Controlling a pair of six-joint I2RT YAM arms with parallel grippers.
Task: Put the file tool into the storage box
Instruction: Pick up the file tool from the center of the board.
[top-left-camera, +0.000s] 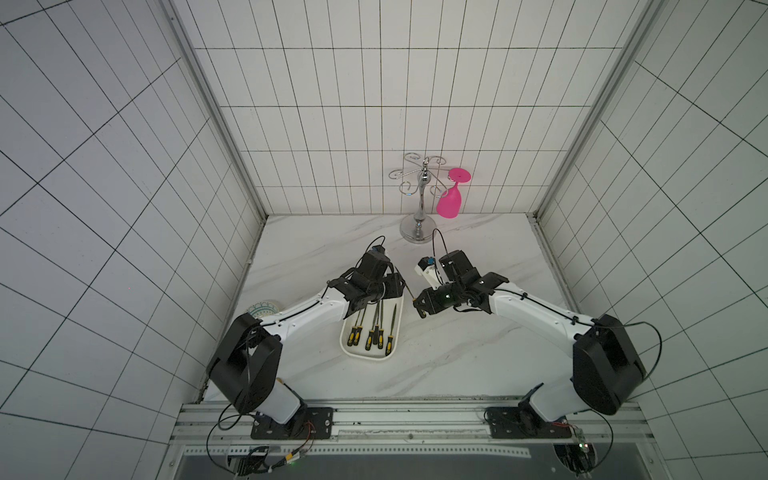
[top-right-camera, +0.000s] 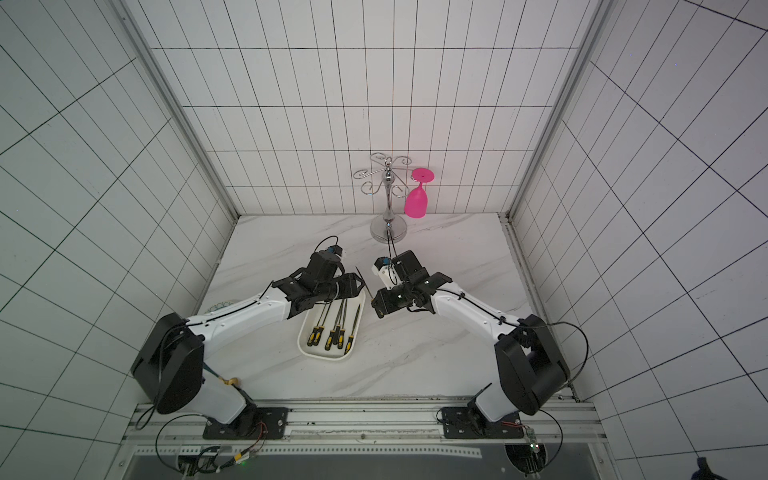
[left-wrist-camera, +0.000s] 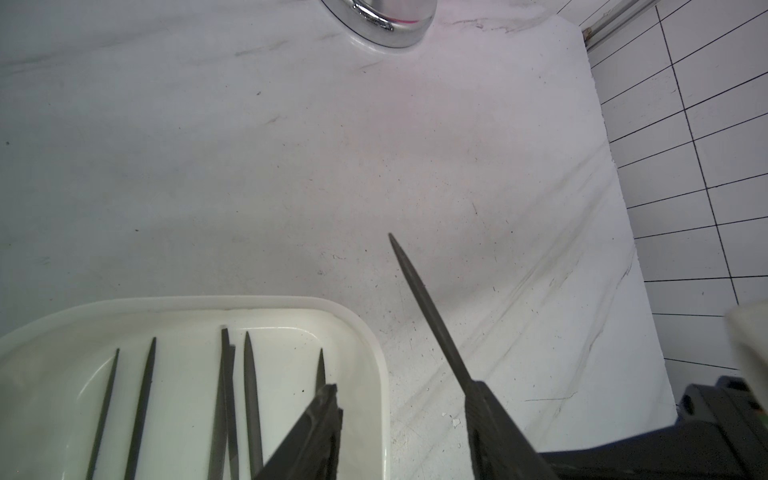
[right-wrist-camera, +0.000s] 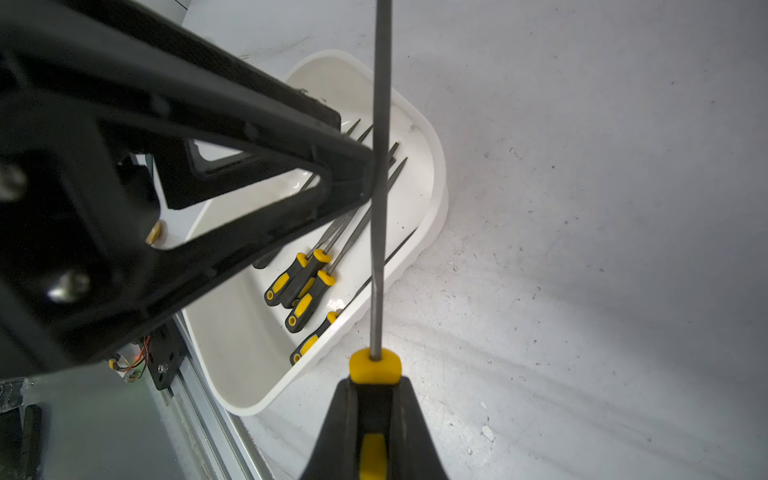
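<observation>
Right claw (right-wrist-camera: 376, 390): shut tight on the file tool (right-wrist-camera: 378, 266) — by its yellow-black handle.
Left claw (left-wrist-camera: 401, 386): half open; one finger (right-wrist-camera: 349, 174) touches the file's shaft.
File tool: aloft over the table (left-wrist-camera: 291, 166), just beside the storage box (left-wrist-camera: 249, 300) — outside it.

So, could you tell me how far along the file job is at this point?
Done: several files already lie in the storage box. In hand: the right fingers grip one more file by its handle, its blade against one of the open left fingers, just outside the box's rim. Left: bring it over the box and release it.
</observation>
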